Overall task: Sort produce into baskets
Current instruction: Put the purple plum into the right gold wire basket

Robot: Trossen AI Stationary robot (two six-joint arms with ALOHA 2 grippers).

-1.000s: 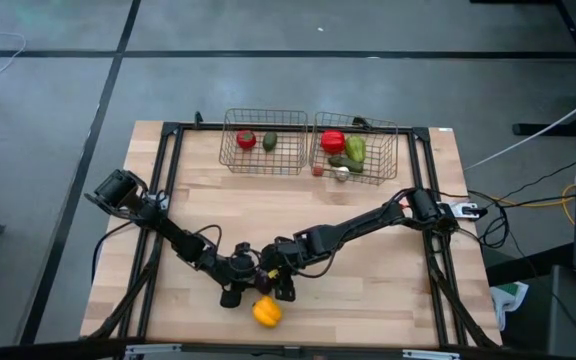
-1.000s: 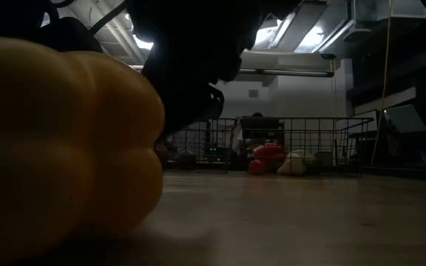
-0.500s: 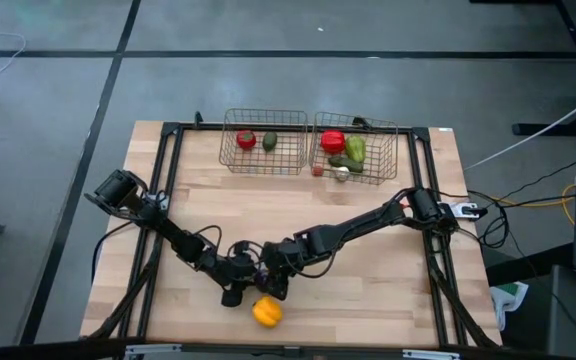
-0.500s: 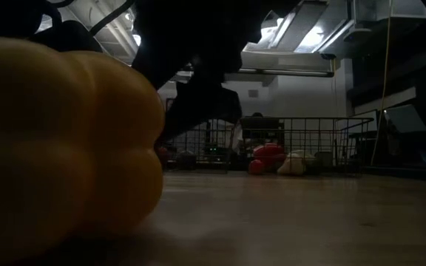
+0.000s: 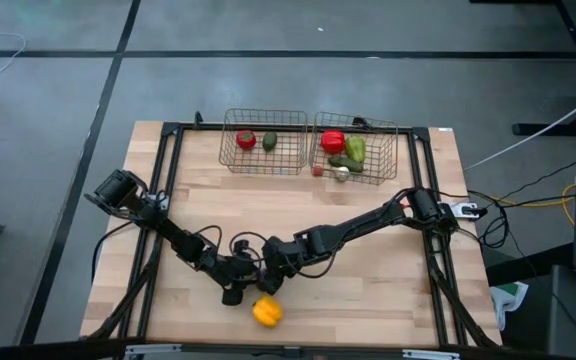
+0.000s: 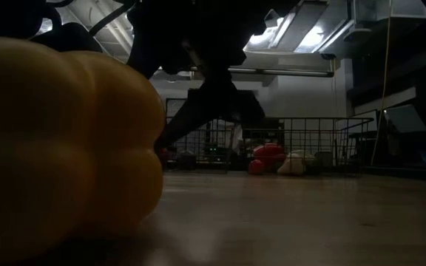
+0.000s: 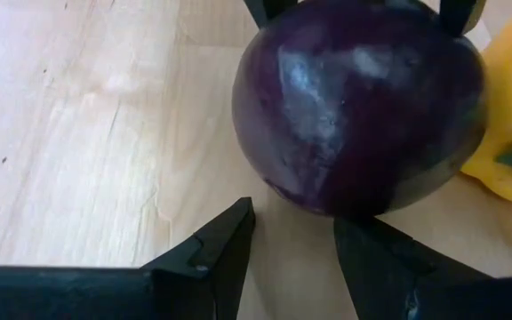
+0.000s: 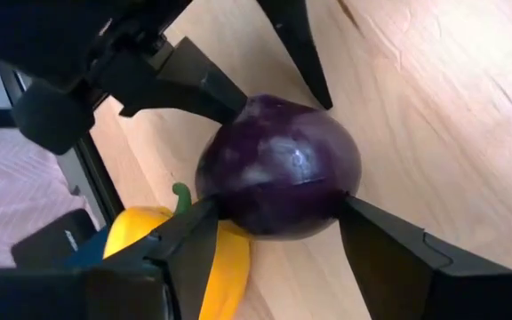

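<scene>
grippers meet at the front middle of the table [image 5: 368,290], both at the purple ball [image 8: 278,169]. we see the right gripper [image 8: 278,227] closed on the ball, one finger on each side of it, touching. the left gripper [image 7: 292,244] faces the same ball from the other side; its fingers [image 7: 216,253] stand apart with a gap between them and the ball sits just past the tips, so its jaws are open and not clamping anything. in the high view the two grippers overlap near [image 5: 258,275] and the ball itself is hidden there.

yellow pepper [image 5: 266,312] lies on the table just in front of the grippers, right beside the ball; in the low view it fills the left side [image 6: 58,148].

two wire baskets sit side by side at the back edge. we count a red tomato [image 5: 246,140] and a green piece [image 5: 269,142] in the left basket [image 5: 230,155]. right basket [image 5: 393,150] holds a red pepper [image 5: 333,141], green pieces [image 5: 354,150] and small bits we can't make out.
</scene>
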